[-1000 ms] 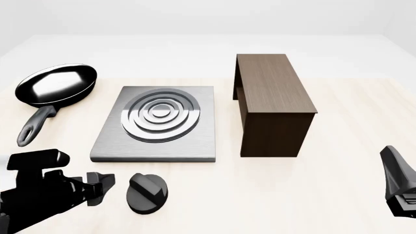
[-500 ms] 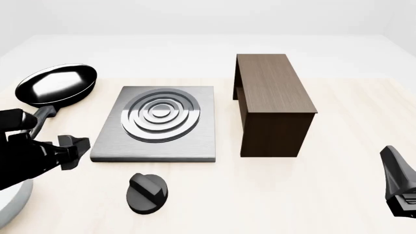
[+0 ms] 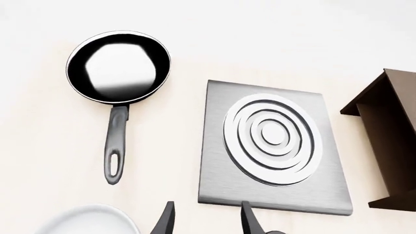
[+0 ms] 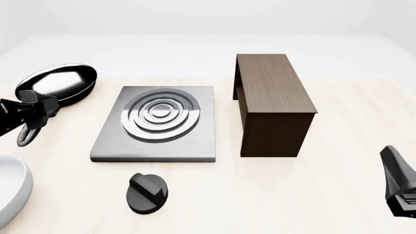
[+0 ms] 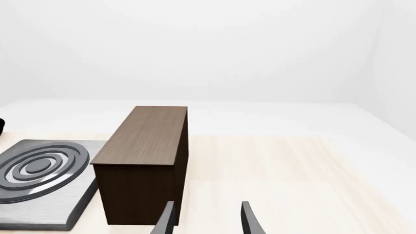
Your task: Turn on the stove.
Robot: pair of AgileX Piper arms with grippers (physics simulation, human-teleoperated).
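The stove (image 4: pixel 156 124) is a flat grey metal slab with shiny concentric rings, lying left of centre on the table. Its round black knob (image 4: pixel 147 193) with a raised ridge lies loose on the table in front of the slab. My left gripper (image 4: pixel 43 106) is open and empty, raised over the frying pan's handle, left of the slab and well away from the knob. The left wrist view looks down on the slab (image 3: pixel 273 146) between open fingers (image 3: pixel 250 222). My right gripper (image 4: pixel 394 168) is open and empty at the near right edge.
A shiny black frying pan (image 4: pixel 58 84) lies far left. A tall dark brown cabinet (image 4: pixel 273 102) stands right of the stove and shows left of centre in the right wrist view (image 5: pixel 146 161). A white dish (image 4: pixel 9 195) sits at the near left corner.
My left arm has risen and swung away from beside the knob to the far left, over the pan handle, uncovering the white dish. The right arm has not moved.
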